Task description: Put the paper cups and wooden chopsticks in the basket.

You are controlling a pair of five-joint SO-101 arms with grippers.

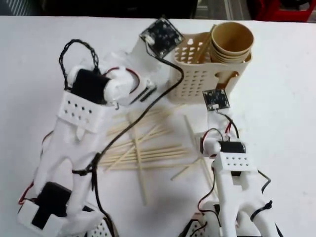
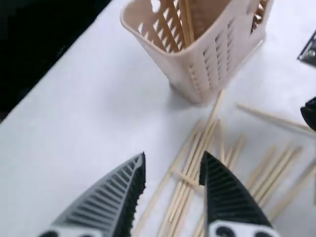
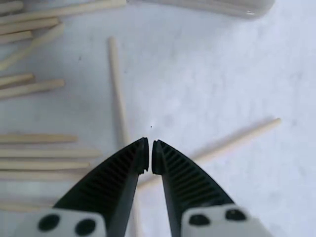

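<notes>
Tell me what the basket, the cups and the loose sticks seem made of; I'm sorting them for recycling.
Basket: likely moulded plastic, cream and matt, its walls pierced by even rows of holes.
Cups: seemingly paper, tan, thin-walled with rolled rims, nested together.
Chopsticks: pale bare wood or bamboo, unvarnished by their dull look; which of the two cannot be told.

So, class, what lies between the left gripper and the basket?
Loose wooden chopsticks lie on the table between the open left gripper and the basket; the left wrist view shows this.
</notes>
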